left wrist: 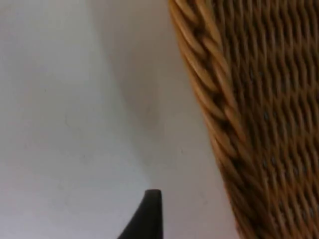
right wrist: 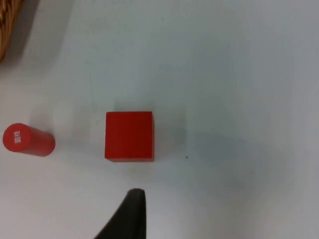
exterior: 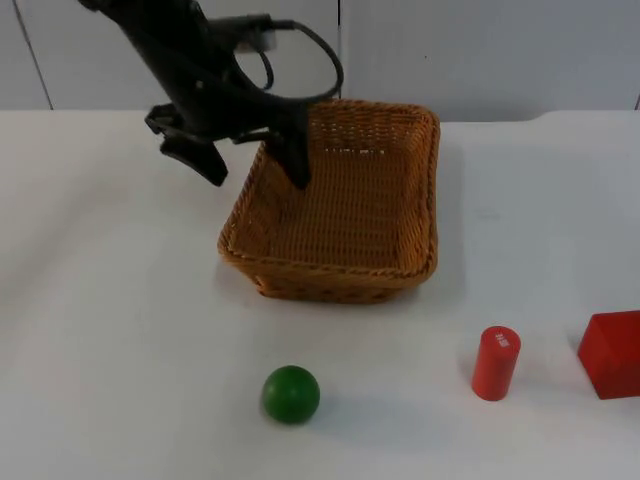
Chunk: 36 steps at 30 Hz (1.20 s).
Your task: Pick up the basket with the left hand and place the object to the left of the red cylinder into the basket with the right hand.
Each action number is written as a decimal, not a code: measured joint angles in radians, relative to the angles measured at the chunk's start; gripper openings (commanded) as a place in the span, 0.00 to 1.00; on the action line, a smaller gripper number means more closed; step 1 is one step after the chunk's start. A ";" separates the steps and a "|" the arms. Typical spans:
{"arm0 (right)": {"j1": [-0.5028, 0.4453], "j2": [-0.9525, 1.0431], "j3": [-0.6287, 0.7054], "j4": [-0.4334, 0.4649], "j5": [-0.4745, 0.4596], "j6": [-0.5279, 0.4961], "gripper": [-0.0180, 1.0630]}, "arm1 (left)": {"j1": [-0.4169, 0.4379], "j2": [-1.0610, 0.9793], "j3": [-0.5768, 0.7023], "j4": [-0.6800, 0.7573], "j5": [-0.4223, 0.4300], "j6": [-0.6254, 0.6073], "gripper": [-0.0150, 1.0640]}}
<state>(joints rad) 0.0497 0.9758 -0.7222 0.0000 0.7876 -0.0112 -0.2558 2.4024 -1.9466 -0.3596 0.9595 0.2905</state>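
Observation:
A brown wicker basket (exterior: pixel 330 272) sits on the white table at the middle back. My left gripper (exterior: pixel 258 168) is open and straddles the basket's left wall, one finger inside and one outside; the woven rim (left wrist: pixel 212 94) passes close by in the left wrist view. A green ball (exterior: pixel 291 394) lies near the front, left of the upright red cylinder (exterior: pixel 495 362). My right gripper (right wrist: pixel 130 219) hangs above the table near the red cylinder (right wrist: pixel 27 140) and a red cube (right wrist: pixel 129 135).
The red cube (exterior: pixel 612 354) stands at the right edge, right of the cylinder. A corner of the basket (right wrist: pixel 6 27) shows in the right wrist view. White table top stretches between the basket and the ball. A grey partition wall closes the back.

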 measured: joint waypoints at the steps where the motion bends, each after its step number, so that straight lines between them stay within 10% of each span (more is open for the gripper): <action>1: 0.000 0.000 0.000 0.000 0.000 0.000 0.99 | 0.000 0.013 -0.009 0.000 0.005 0.000 0.76; 12: 0.000 0.000 0.000 0.000 -0.011 0.000 0.99 | 0.000 0.044 -0.015 -0.012 0.004 -0.018 0.01; 32: 0.000 0.000 0.000 0.000 -0.021 0.000 0.99 | 0.116 -0.266 0.010 -0.083 0.196 -0.103 0.01; 36: 0.000 0.000 0.000 0.000 -0.021 0.000 0.99 | 0.193 -0.445 0.200 -0.096 0.198 -0.088 0.01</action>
<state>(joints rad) 0.0497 0.9758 -0.7222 0.0000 0.7667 -0.0112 -0.0629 1.9574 -1.7470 -0.4557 1.1577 0.2027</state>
